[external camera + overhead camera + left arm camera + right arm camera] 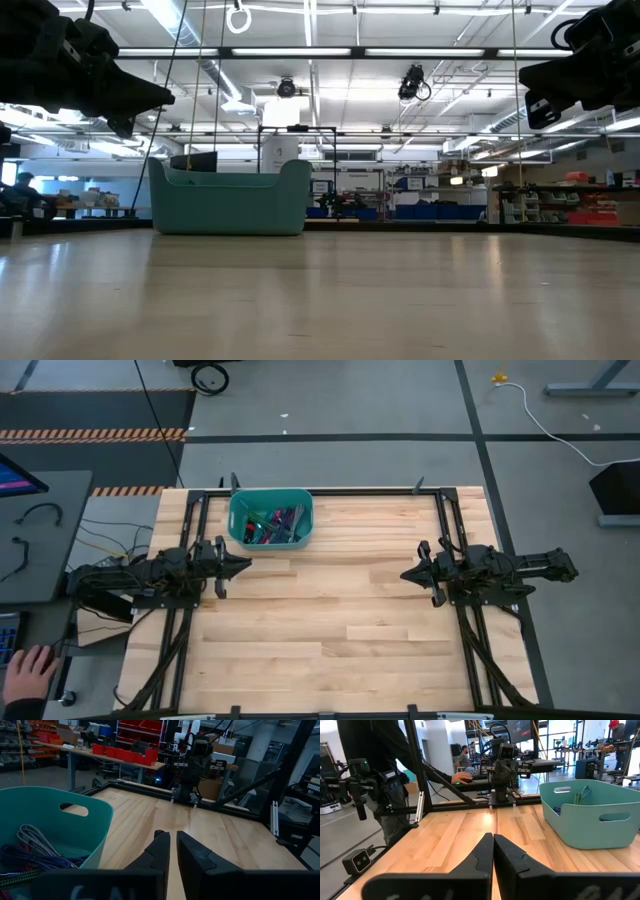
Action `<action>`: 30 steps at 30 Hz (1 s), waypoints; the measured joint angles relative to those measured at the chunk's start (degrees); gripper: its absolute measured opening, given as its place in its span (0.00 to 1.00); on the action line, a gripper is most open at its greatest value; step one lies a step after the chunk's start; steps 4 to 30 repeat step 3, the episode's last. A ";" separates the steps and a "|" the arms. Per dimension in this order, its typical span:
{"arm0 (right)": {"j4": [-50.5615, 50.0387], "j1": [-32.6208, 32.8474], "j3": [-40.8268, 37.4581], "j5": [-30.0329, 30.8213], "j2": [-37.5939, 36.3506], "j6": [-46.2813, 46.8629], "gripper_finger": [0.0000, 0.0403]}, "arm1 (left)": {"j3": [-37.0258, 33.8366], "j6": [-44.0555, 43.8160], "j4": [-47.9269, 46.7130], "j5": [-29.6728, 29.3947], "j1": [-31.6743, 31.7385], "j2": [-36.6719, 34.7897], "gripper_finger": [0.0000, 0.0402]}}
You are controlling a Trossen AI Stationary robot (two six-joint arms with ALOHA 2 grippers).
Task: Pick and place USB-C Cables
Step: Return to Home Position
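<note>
The USB-C cables [272, 524] lie in a heap inside a teal bin [240, 508] near the table's far edge, left of centre; purple, teal, green and red-black bundles show. The left wrist view shows braided grey and dark blue bundles [35, 851] in the bin [95, 820]. A green bundle [580, 797] peeks over the bin's rim in the right wrist view. My left gripper [246, 567] hovers just on the near side of the bin, shut and holding nothing. My right gripper [406, 575] hovers over the table's right half, shut and holding nothing.
The bin [230, 198] stands on the wooden table top [330, 620]. A black frame rail [330, 491] runs along the far edge. A person's hand [28, 670] rests at a desk off the table's left side. A long white cable [545, 422] lies on the floor beyond.
</note>
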 joint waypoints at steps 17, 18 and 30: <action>0.00 0.00 0.00 0.00 0.00 0.00 0.04 | 0.00 0.02 -0.01 0.00 0.00 0.00 0.10; 0.00 0.00 0.00 0.00 0.00 0.00 0.04 | 0.00 0.02 -0.01 0.00 0.00 0.00 0.10; 0.00 0.00 0.00 0.00 0.00 0.00 0.04 | 0.00 0.02 -0.01 0.00 0.00 0.00 0.10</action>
